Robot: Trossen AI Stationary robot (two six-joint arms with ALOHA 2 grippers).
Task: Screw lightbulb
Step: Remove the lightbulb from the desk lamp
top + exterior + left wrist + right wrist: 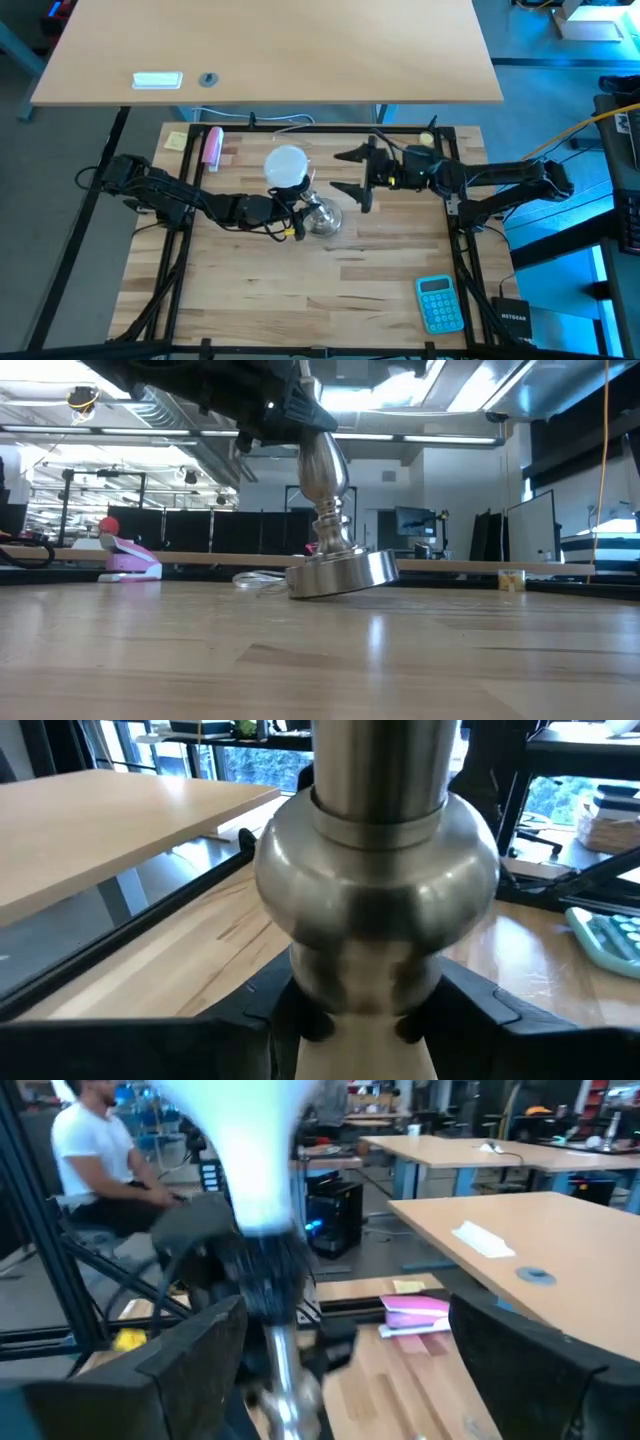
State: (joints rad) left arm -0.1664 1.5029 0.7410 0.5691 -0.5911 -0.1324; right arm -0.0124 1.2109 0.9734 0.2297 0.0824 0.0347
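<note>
A shiny metal socket stand (330, 480) stands on the table with its round base (340, 572) slightly tilted and its stem leaning. The white lightbulb (287, 165) sits on top, its neck in the black socket (262, 1270). My left gripper (295, 210) reaches in from the table's left and is shut on the stand's stem. To the right of the bulb and apart from it, my right gripper (348, 173) hangs open with nothing between its fingers. In the right wrist view the lightbulb (250, 1150) shows blurred beyond those fingers. My left gripper pinches the stand's upper stem (365, 985) between its two fingers (250, 1015), at the narrow part next to the wide bulge (375, 870). The fingers come about level from the table's left and lie across the stem. The stand leans a little, its base on the table.
A pink stapler-like thing (212, 145) and a yellow note (176, 140) lie at the far left, a teal calculator (440, 303) at the near right. A second table (300, 50) stands beyond the far edge. A person (95, 1150) sits in the room behind.
</note>
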